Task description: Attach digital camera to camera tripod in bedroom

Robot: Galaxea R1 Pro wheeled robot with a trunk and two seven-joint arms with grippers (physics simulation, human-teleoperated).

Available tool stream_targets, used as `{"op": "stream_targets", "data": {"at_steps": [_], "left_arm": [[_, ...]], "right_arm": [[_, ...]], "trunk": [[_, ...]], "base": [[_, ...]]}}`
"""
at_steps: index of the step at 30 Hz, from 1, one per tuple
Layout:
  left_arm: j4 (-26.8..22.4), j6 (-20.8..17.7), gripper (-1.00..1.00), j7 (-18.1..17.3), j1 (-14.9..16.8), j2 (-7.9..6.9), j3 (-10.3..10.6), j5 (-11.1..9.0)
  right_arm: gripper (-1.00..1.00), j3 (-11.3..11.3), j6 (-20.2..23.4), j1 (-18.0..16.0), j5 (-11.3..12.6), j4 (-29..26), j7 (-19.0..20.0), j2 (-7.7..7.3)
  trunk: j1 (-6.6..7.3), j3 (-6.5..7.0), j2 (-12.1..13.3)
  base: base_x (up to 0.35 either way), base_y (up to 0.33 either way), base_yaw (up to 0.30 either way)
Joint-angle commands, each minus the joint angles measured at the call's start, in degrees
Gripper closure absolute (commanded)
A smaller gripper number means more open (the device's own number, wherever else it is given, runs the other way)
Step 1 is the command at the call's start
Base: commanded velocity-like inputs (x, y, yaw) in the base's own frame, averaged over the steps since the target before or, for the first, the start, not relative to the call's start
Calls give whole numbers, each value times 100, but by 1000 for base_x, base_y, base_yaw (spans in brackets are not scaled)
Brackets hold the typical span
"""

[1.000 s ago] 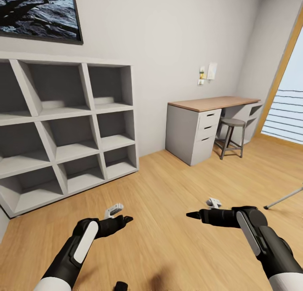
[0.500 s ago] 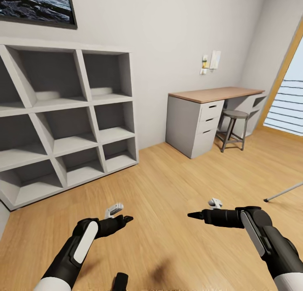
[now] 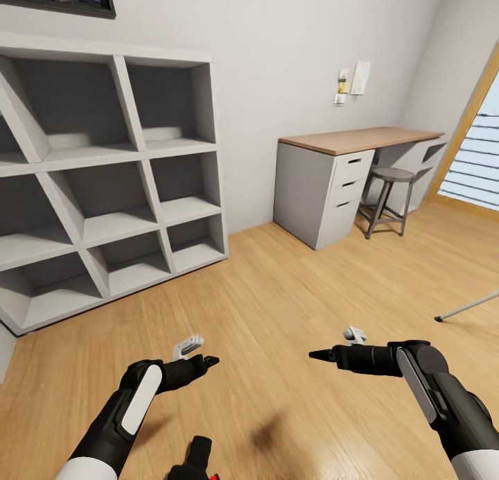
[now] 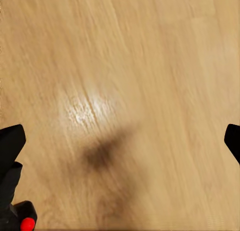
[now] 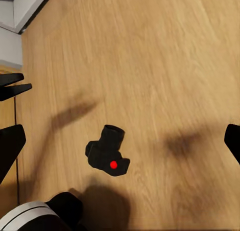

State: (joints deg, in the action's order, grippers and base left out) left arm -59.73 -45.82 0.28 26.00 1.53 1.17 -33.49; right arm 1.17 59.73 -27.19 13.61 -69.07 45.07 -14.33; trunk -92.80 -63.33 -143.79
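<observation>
In the head view you are looking down over both arms at a wood plank floor (image 3: 291,300) in the bedroom, with a grey cubby shelf (image 3: 111,175) against the wall at the left, a wood-topped desk (image 3: 346,175) and a round stool (image 3: 387,197) further right, and a window (image 3: 478,168) at the far right edge. One slim silver leg of the camera tripod (image 3: 468,308) pokes in from the right edge, well apart from the arms. The left gripper (image 3: 201,361) and the right gripper (image 3: 326,355) both hang over bare floor with nothing between their fingers, though from here you cannot tell how wide either stands. At the very bottom edge, between the arms, part of the digital camera (image 3: 197,463) lies on the floor close to the robot's base. In the left wrist view the fingertips (image 4: 10,141) sit at opposite edges, so this claw is spread wide and empty; a red-buttoned corner of the camera peeks in at one corner. In the right wrist view the camera lies in full on the planks, lens barrel pointing away and red button up, with the right claw's fingertips (image 5: 11,141) wide apart and holding nothing. To do the pickup well, bring the base nearer or bend the trunk, centre the right claw over the camera body, close across its flat sides and not the lens, and keep the underside free for the tripod head
</observation>
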Motion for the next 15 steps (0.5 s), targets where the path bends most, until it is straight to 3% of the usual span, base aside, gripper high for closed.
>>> {"op": "stream_targets", "data": {"at_steps": [1,15], "left_arm": [[-6,-23,-100,2,2,0,-3,-9],[-20,-23,-100,-12,4,-4,-3,-17]], "right_arm": [[-100,6,27,-4,-9,-1,29,0],[-100,6,27,-2,-1,1,26,0]], "trunk": [[-1,-28,-4],[-37,-338,-23]], "base": [[0,0,0],[0,0,0]]}}
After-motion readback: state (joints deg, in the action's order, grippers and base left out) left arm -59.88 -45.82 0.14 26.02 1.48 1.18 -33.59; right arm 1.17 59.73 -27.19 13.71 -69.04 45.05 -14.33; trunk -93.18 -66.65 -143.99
